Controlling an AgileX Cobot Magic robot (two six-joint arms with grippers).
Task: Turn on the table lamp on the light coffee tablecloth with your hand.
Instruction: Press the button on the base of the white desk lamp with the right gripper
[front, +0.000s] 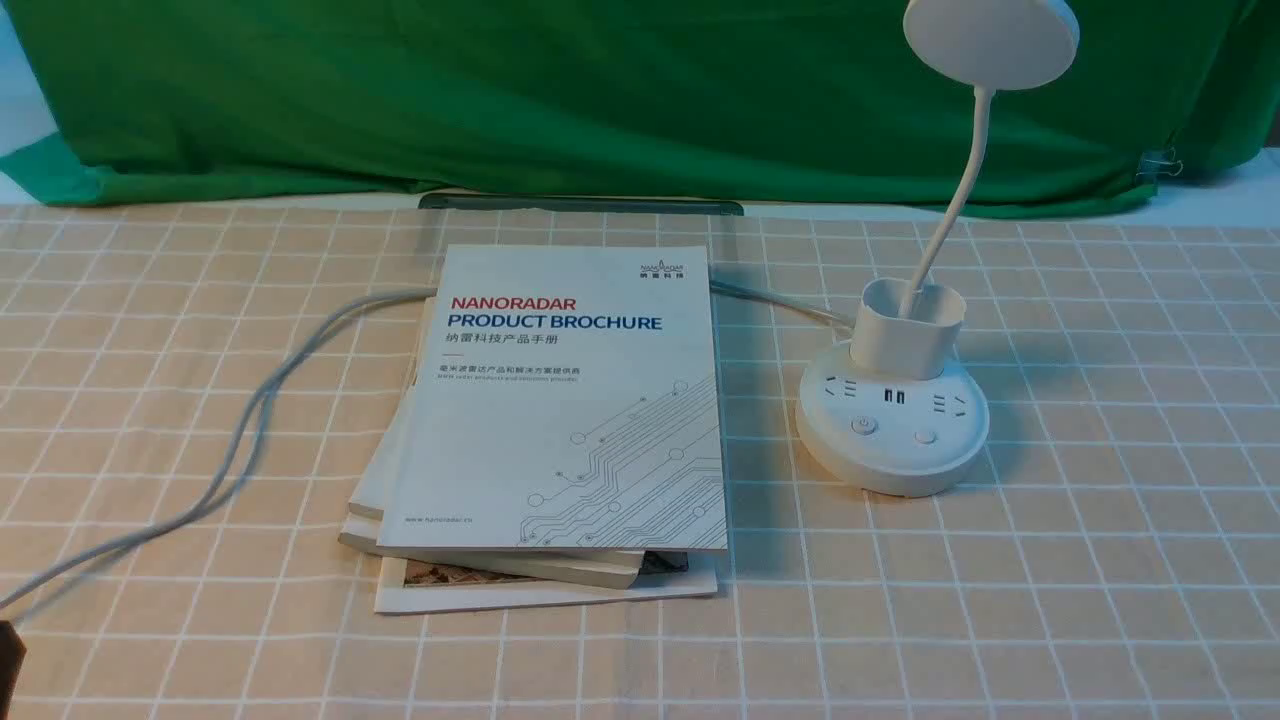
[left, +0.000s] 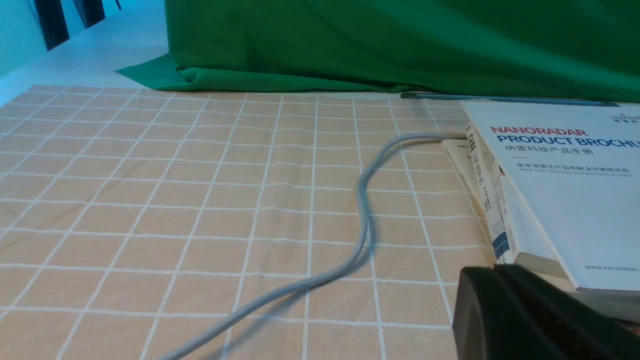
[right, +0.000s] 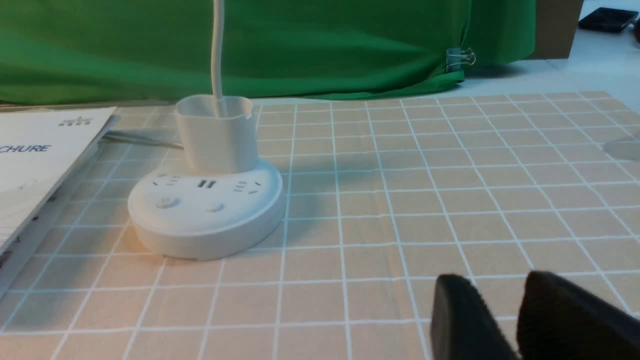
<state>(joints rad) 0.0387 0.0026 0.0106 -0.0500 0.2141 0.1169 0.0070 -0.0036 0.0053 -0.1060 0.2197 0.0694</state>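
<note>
The tall white plastic lamp (front: 893, 460) sits on the tan checked cloth (front: 1100, 600), at three o'clock from the flat white book (front: 560, 420). The black right gripper (right: 496, 280) has its tips apart; the black left gripper (left: 492, 270) has them together. Best to bring the right tips together, then push the small round white power button (front: 864, 426) straight down, softly.

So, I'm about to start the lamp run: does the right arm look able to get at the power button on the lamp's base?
Probably yes: the power button faces up, uncovered, and nothing stands between it and the right tool.
</note>
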